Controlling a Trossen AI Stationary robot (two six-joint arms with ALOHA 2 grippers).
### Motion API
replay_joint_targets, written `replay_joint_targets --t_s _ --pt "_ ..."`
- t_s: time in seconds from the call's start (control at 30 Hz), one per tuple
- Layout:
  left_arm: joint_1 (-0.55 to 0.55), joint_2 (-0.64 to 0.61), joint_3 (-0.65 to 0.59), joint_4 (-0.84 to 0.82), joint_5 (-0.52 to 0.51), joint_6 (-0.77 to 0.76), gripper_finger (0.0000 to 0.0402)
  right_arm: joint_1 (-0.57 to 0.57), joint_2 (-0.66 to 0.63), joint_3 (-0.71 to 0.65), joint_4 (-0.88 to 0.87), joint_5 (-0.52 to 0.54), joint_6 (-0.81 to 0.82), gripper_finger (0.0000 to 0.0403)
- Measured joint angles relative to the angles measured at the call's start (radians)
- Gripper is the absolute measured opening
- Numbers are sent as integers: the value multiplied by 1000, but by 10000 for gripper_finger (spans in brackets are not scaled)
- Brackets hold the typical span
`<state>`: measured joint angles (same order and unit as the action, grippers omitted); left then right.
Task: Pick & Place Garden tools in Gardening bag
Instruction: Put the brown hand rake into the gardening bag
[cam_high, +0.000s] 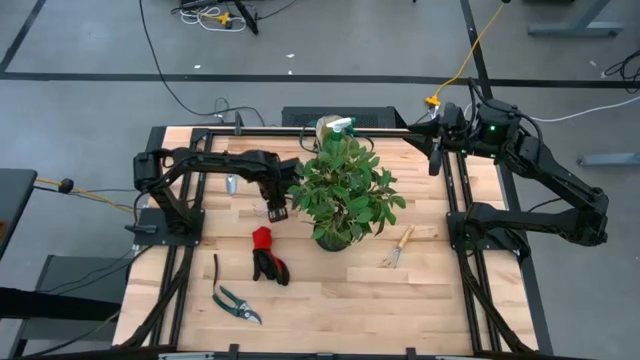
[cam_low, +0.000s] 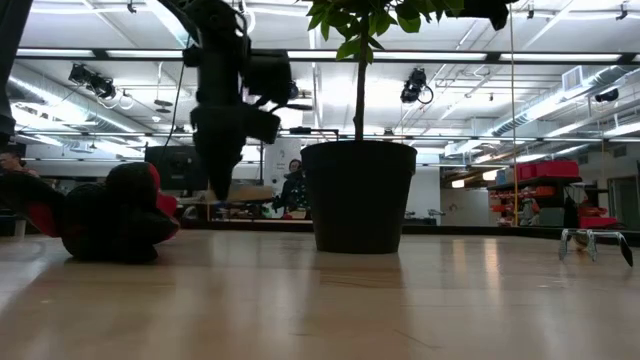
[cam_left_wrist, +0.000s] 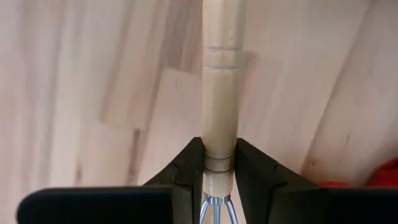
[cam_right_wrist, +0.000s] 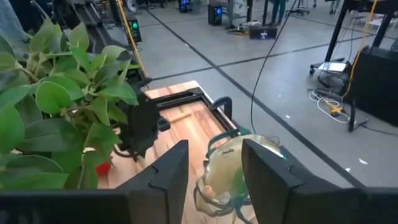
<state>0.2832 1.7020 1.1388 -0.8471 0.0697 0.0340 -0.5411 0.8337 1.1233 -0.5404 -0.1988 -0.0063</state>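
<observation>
Your left claw (cam_left_wrist: 219, 165) is squeezing the wooden handle of a small tool (cam_left_wrist: 221, 81), just beside the potted plant (cam_high: 345, 190). Your right claw (cam_right_wrist: 214, 171) waits at the far edge of the tabletop (cam_high: 330, 300) with its jaws apart, holding nothing. The gardening bag (cam_high: 328, 127) sits behind the plant; you can see a spray bottle in it. Most of the job is left: the gloves (cam_high: 268, 255), the shears (cam_high: 235, 300) and the hand rake (cam_high: 398, 246) lie on the tabletop, waiting.
</observation>
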Motion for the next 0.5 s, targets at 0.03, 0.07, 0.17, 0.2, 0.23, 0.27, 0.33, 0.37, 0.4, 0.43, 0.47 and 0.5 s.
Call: replay_joint_targets --t_s 0.03,0.07,0.17,0.2,0.23,0.27,0.33,0.37,0.4,0.43,0.47,0.5 --pt "9 0 21 -12 0 12 75 0 0 0 2 0 0 151" --pt "17 0 41 -22 0 29 75 0 0 0 7 0 1 151" --pt "53 0 107 -51 -4 67 75 0 0 0 24 0 2 151" --pt "67 0 131 -65 -3 80 75 0 0 0 33 0 2 151" --pt "80 0 153 -74 -3 90 75 0 0 0 40 0 2 151" --pt "94 0 176 -79 -3 104 75 0 0 0 50 0 2 151" --pt "123 0 226 -96 -3 129 75 0 0 0 63 0 -1 151" --pt "139 0 251 -104 -3 141 75 0 0 0 72 1 -1 151" --pt "154 0 277 -110 -2 158 75 0 0 0 83 9 -1 151" --pt "170 0 299 -111 1 172 75 0 0 0 89 20 -2 151" --pt "185 0 322 -111 6 187 75 0 0 0 95 31 -2 151" --pt "201 0 346 -112 15 198 75 0 0 0 101 42 -2 151"
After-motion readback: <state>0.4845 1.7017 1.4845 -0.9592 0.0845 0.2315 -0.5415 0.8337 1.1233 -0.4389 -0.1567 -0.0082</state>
